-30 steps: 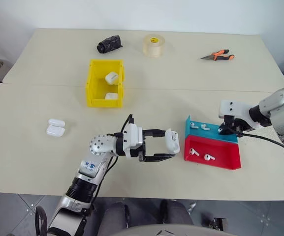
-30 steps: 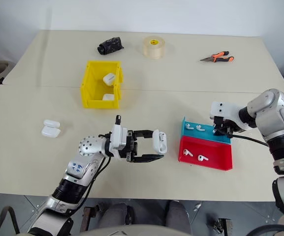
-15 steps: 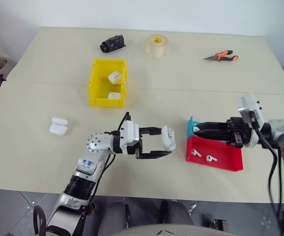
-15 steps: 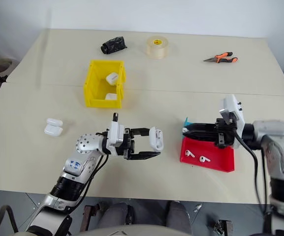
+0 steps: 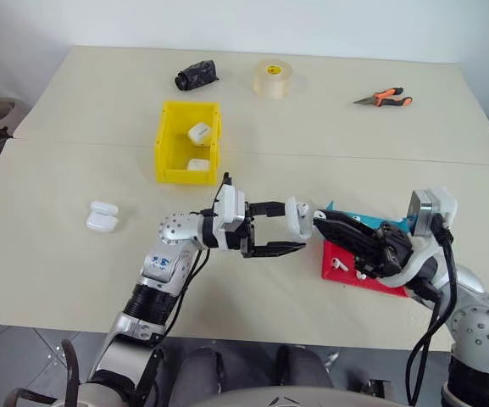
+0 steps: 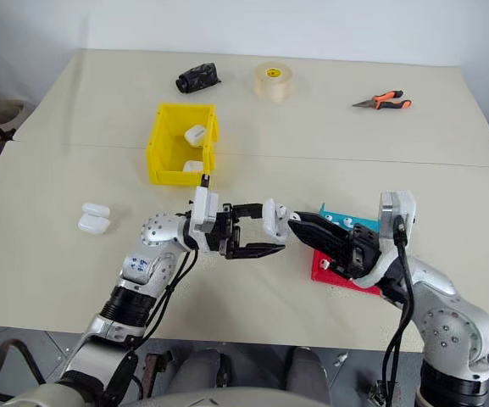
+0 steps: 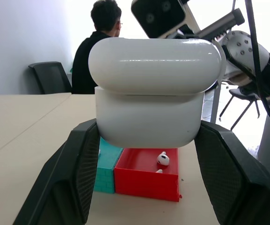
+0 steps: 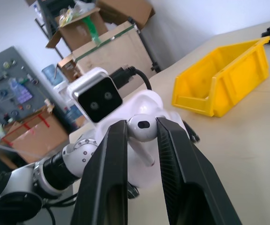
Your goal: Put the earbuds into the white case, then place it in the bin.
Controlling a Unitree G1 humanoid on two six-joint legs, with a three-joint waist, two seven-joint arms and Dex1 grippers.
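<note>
My left gripper is shut on the white case, held above the table near its middle; in the left wrist view the case sits between both fingers and its lid looks hinged open. My right gripper points at the case from the right, its tips almost touching it. It is shut on one earbud, stem down, right in front of the case. Another earbud lies in the red tray. The yellow bin stands further back to the left and holds two white cases.
A teal tray adjoins the red one under my right arm. A spare white case lies at the left. Pliers, a tape roll and a black object lie along the far edge. A person sits beyond the table.
My right arm has swung from the trays in toward the left gripper, turning its wrist, and now points at the case. The left gripper has kept its grip and hardly moved.
</note>
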